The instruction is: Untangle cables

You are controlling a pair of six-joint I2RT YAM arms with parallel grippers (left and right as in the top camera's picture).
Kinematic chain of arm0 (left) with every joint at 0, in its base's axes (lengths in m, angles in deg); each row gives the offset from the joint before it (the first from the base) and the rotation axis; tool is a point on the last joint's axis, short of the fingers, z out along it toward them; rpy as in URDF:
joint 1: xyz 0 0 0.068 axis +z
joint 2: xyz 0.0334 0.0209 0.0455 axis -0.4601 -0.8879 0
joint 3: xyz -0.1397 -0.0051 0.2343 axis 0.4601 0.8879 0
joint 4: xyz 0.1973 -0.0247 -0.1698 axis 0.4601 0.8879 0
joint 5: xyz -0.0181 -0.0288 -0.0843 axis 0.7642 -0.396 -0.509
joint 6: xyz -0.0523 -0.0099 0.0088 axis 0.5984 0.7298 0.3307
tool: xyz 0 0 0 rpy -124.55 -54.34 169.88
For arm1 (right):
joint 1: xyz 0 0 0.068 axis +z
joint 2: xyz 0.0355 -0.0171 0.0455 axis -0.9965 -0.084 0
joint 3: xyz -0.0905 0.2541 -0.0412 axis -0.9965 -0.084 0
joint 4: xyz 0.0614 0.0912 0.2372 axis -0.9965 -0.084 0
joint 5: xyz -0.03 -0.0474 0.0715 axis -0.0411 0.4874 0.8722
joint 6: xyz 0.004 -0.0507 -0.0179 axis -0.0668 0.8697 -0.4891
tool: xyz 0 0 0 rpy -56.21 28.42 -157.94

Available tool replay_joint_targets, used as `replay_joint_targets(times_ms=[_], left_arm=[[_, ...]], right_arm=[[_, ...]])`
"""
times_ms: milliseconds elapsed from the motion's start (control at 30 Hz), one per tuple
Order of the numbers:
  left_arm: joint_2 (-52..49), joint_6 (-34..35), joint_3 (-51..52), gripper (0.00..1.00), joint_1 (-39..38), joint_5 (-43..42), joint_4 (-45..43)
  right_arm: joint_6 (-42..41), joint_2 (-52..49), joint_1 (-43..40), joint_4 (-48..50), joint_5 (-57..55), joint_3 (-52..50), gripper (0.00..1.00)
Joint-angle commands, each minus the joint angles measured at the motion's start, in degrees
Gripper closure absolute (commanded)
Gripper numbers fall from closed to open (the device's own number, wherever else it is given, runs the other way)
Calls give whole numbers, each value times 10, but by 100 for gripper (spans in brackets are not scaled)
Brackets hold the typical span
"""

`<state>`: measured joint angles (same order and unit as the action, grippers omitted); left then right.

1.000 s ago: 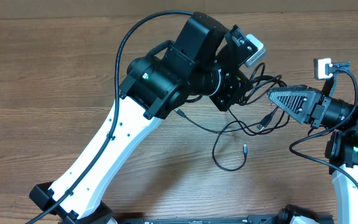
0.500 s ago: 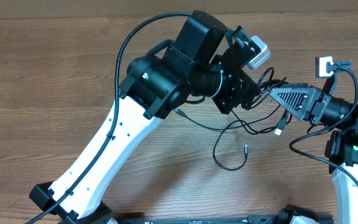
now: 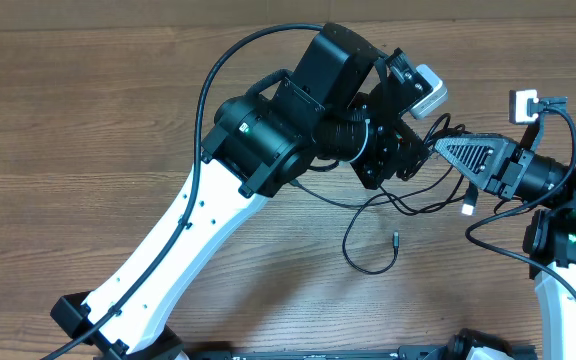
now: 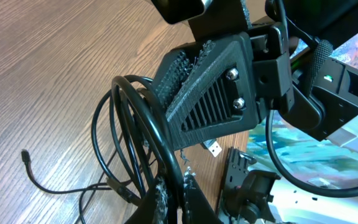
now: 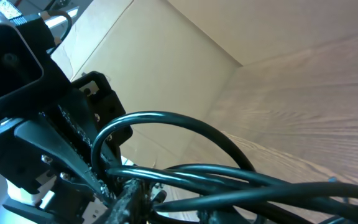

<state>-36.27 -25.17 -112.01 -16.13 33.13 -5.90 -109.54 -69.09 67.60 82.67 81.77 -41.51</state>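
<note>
We see the cables (image 5: 166,116) right of centre in the overhead view. They are bunched in the air between the 2 arms, with loose strands trailing down onto the table (image 3: 88,120). The left gripper (image 4: 174,190) has its jaws pressed together on several strands. These rise from the lower middle of the left wrist view and fan out into loops. That grip seems meant to anchor one side of the knot so the other arm has something to pull against.

The right gripper (image 3: 436,150) points left, its tip right at the bundle. From the left wrist view, loops pass around or behind that tip. We cannot tell whether its jaws are clamped on a strand or only pushed in among them.

A USB plug (image 3: 468,206) hangs free just below the right gripper. A small plug end (image 3: 395,238) lies on the table at the lower middle, on a slack curl. Lifting the knot likely lets these free ends drop clear. In our judgement the untangling is far from finished.
</note>
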Motion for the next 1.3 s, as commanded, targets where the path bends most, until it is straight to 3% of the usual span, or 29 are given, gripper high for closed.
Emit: replay_joint_targets(times_ms=[0,200,367,633,1000,1033,1133,1267], left_arm=[[-3,6,-5,96,-15,-28,-8],[-3,6,-5,96,-15,-2,-4],[-3,6,-5,96,-15,56,7],[-3,25,-5,96,-13,250,67],[-3,22,-5,96,1,261,113],[-3,21,-5,96,1,254,112],[-3,5,-5,96,1,219,105],[-3,-2,-5,96,1,204,97]], right_arm=[[3,-1,3,1,-17,4,80],[1,-1,3,1,-14,4,96],[1,-1,3,4,15,4,96],[-6,-1,2,48,78,4,96],[-14,-1,-101,47,74,4,96],[-14,-1,-111,46,74,4,96],[-15,-1,-132,35,74,4,76],[-14,-1,-140,23,81,4,70]])
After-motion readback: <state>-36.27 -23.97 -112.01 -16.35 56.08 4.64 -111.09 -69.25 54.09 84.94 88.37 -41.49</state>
